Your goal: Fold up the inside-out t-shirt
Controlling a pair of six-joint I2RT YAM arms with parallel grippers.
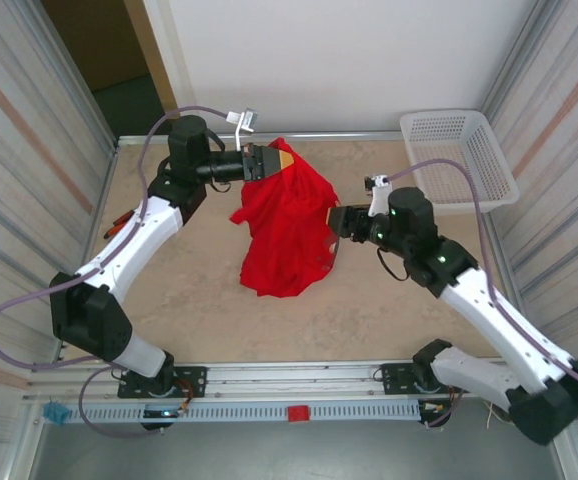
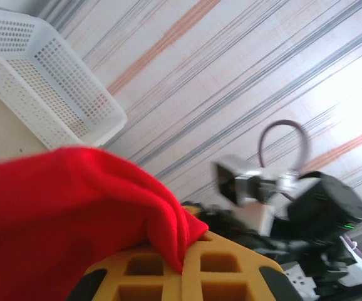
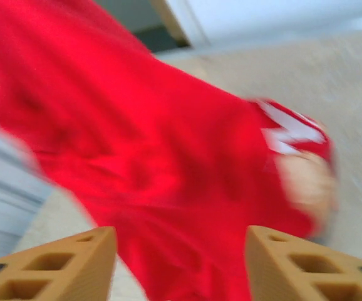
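The beige table [image 1: 199,320] takes up the middle of the top view, with the 2 arms reaching in over it from the near edge. The left arm [image 1: 139,235] bends up the left side and turns inward at the far end. The right arm [image 1: 479,300] angles in from the near right corner toward the centre.

The inside-out t-shirt [image 1: 284,230] is a bunched red mass at the middle of the table. Its upper end is pulled up toward the far left and its lower part is heaped on the surface. In the left wrist view the red cloth [image 2: 56,213] drapes across the lower left, and a folded edge runs down into the yellow fingers [image 2: 225,269]. In the right wrist view the shirt [image 3: 137,144] is blurred and spreads across most of the frame.

A white perforated basket [image 1: 464,140] sits in the far right corner, well apart from the shirt. It shows again at the upper left of the left wrist view [image 2: 49,88].

The left gripper [image 1: 281,158] is clamped on the shirt's top edge, and the cloth is pinched between its closed fingers [image 2: 181,257]. The right gripper [image 1: 334,222] sits just beside the shirt's right edge. Its 2 yellow fingers are spread apart with nothing gripped [image 3: 180,238], and the cloth lies beyond them.

A whitish printed graphic [image 3: 290,132] shows on the shirt's right side, too blurred to read.
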